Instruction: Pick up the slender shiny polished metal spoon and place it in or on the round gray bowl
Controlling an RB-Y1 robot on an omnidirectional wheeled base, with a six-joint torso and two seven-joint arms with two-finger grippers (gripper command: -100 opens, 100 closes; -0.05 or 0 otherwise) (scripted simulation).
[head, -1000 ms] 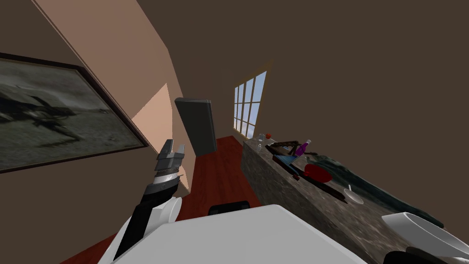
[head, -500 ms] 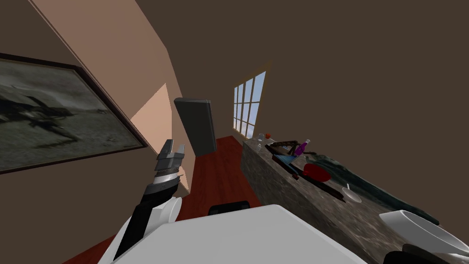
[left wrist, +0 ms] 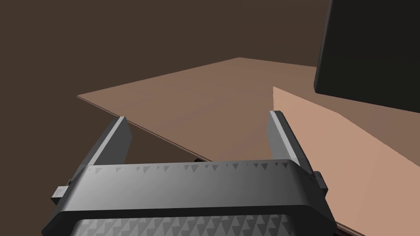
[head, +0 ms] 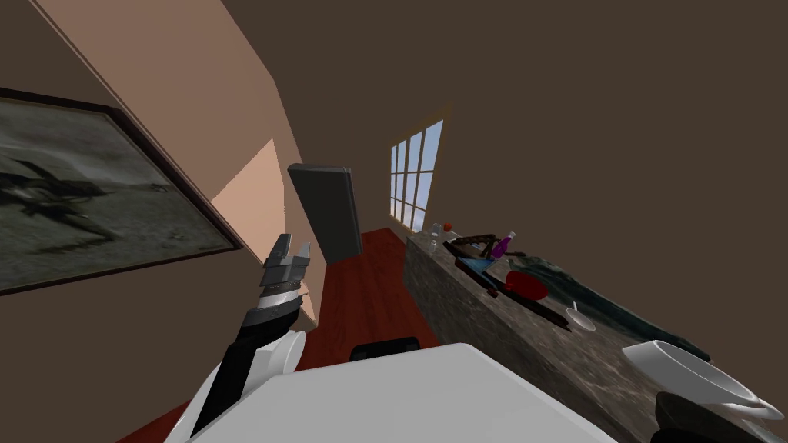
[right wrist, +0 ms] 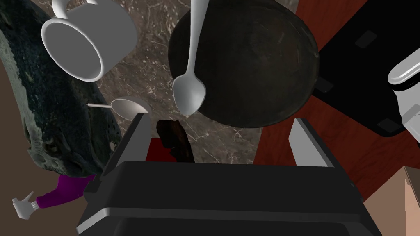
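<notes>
The spoon renders as plain matte pale grey. The bowl is a super dark grey, almost black, with faint brownish mottling. The surface is brown marble with thin white veins. The mug is flat light grey, the spray bottle purple with a white nozzle, and the floor red-brown wood.

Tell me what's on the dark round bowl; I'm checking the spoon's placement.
A light grey spoon lies across the dark bowl, head overhanging the rim; what's beneath it is covered.
</notes>
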